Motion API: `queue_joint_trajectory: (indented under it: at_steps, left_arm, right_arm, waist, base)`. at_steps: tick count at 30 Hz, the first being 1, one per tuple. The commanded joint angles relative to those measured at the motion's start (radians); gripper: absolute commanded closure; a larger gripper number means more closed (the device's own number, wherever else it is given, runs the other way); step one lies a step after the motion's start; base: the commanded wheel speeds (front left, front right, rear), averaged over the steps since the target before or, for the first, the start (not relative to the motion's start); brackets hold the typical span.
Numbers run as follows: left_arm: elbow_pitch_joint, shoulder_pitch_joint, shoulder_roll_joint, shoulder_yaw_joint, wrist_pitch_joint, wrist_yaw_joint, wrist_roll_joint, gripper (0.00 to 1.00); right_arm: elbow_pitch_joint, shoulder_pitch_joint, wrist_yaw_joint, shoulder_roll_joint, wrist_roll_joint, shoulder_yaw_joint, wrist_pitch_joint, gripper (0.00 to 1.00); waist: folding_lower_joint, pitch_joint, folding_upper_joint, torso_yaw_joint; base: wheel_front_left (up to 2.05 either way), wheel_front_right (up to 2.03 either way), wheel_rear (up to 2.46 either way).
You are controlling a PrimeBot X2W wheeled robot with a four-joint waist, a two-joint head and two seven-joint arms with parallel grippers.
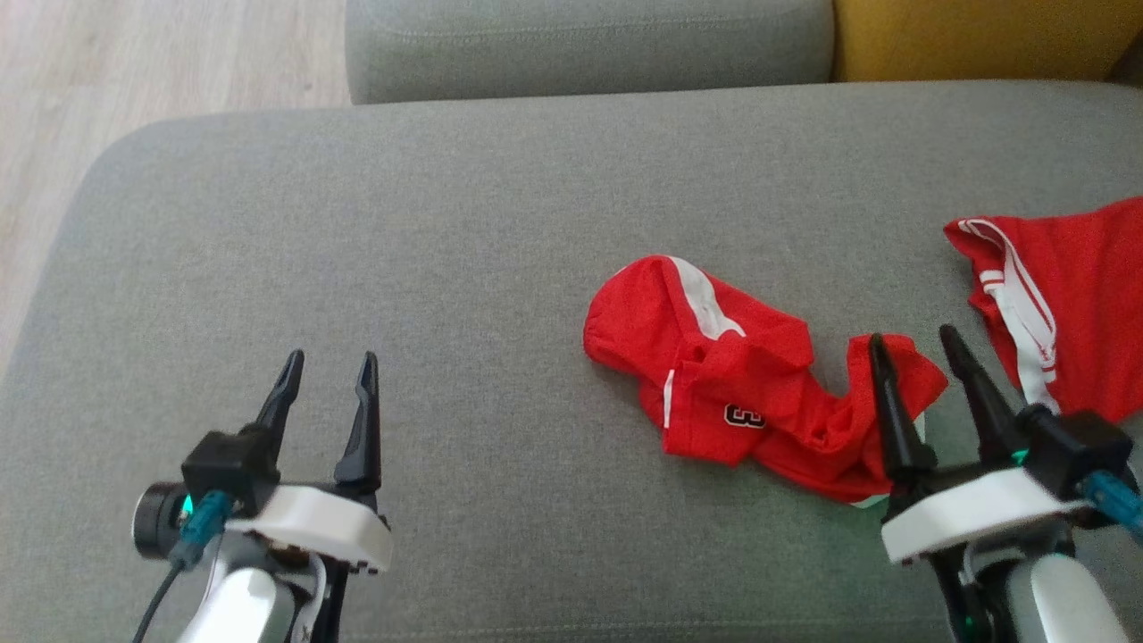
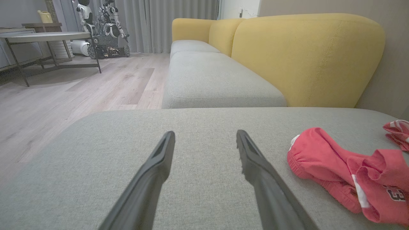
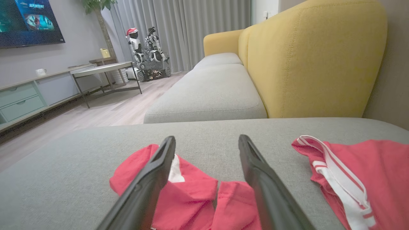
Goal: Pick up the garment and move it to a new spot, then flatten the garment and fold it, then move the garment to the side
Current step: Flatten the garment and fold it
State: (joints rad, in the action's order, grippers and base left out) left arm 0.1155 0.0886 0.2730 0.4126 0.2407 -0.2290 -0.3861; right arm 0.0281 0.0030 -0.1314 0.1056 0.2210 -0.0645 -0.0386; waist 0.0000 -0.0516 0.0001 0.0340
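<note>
Right pincer (image 1: 911,333) spread wide over crumpled red garment (image 1: 714,357), gripping nothing, left pincer (image 1: 331,355) wide open, empty, grey cushion (image 1: 446,223)

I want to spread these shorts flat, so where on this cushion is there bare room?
Widest bare stretch: the left half of the cushion, from its left edge to the red shorts, ahead of the left hand. Crowded on the right, where the right hand, shorts and a second red garment sit close.

Garment (image 1: 750,384): red, white stripe, small black numeral. Second garment (image 1: 1072,304), at 3 o'clock: red, white striped trim. Cushion (image 1: 402,250): grey. Backrest (image 1: 973,36): mustard yellow. Floor (image 1: 134,62): pale woodgrain.
</note>
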Motion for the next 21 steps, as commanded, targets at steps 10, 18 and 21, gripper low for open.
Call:
queue_joint_trajectory:
  at_steps: [10, 18, 21]
  left_arm:
    - [-0.040, -0.012, 0.037, -0.025, -0.005, -0.011, -0.011, 0.00]
    - [-0.044, -0.018, 0.040, -0.020, -0.010, -0.013, -0.017, 0.00]
    - [-0.045, -0.014, 0.041, -0.017, -0.010, -0.011, -0.017, 0.00]
  right_arm:
    - [-0.088, 0.041, 0.001, -0.001, -0.017, -0.030, 0.044, 0.00]
    - [-0.097, 0.051, 0.001, -0.008, -0.018, -0.026, 0.055, 0.00]
    - [-0.098, 0.051, 0.001, -0.009, -0.016, -0.024, 0.058, 0.00]
  waist:
    - [0.0000, 0.042, -0.0001, 0.003]
    - [0.0000, 0.051, -0.0001, 0.004]
    - [0.0000, 0.051, -0.0001, 0.004]
  base:
    - [0.00, 0.00, 0.00]
    - [0.00, 0.00, 0.00]
    - [0.00, 0.00, 0.00]
